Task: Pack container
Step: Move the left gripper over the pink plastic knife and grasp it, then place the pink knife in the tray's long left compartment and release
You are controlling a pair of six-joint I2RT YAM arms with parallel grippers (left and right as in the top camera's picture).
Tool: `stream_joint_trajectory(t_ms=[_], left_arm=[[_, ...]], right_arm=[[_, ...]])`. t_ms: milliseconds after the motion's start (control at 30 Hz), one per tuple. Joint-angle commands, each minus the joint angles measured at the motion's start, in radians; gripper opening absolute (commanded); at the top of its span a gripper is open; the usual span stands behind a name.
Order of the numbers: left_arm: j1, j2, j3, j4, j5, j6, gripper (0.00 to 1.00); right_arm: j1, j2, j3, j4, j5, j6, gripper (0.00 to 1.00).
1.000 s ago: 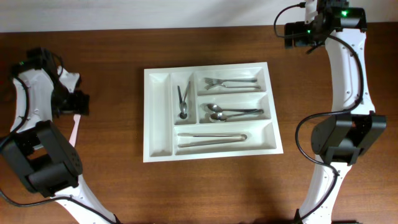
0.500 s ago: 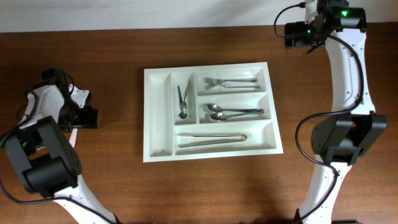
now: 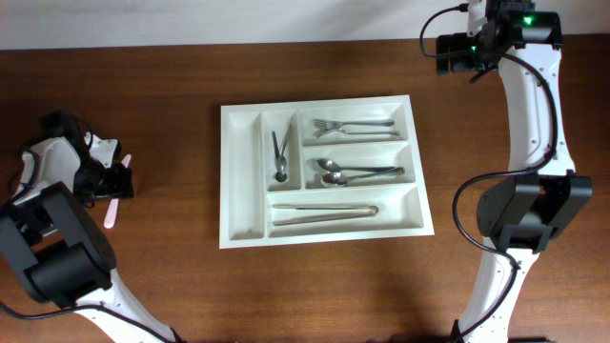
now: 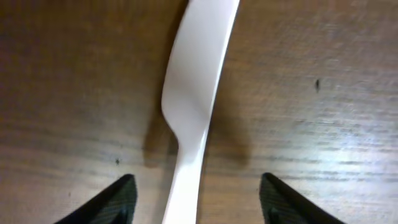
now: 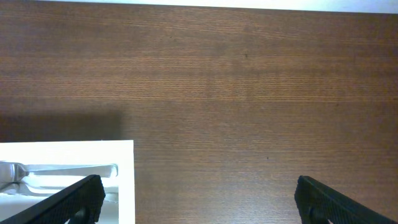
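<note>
left arm (image 3: 59, 157) bends low at nine o'clock of the container (image 3: 226, 171), left pincer (image 4: 199, 190) open around a white knife (image 4: 194, 93); right pincer (image 5: 199, 196) wide.

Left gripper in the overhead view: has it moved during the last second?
Yes. Against the tray, the left gripper has shifted slightly toward the picture's bottom edge; the far tip of the knife, covered before, now shows.

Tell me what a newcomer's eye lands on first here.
The white cutlery tray at the centre of the wooden table, holding metal forks, spoons and tongs. Next, the white plastic knife lying on the table to its left, straddled by the left claw, whose fingers do not touch it.
</note>
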Motion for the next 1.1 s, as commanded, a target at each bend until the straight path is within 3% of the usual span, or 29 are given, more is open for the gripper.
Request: stream_joint_trajectory(t_ms=[0,367,500,667,800,1067], left_arm=[[0.002,-0.019,-0.019,0.024,0.033,0.015,0.62],[0.002,-0.018,-0.110,0.101,0.034,0.032,0.60],[0.002,-0.018,-0.117,0.108,0.034,0.031,0.22],[-0.002,-0.018,-0.117,0.105,0.034,0.030,0.04],[-0.006,-0.018,-0.109,0.104,0.034,0.014,0.02],[-0.049,-0.050,0.110,-0.005,0.084,-0.162,0.02]], right_arm=[[0.006,-0.021,0.016,0.002,0.008,0.005,0.99],[0.006,-0.021,0.017,0.002,0.008,0.005,0.99],[0.006,-0.021,0.017,0.002,0.008,0.005,0.99],[0.006,-0.021,0.017,0.002,0.008,0.005,0.99],[0.006,-0.021,0.017,0.002,0.008,0.005,0.99],[0.006,-0.021,0.017,0.002,0.008,0.005,0.99]])
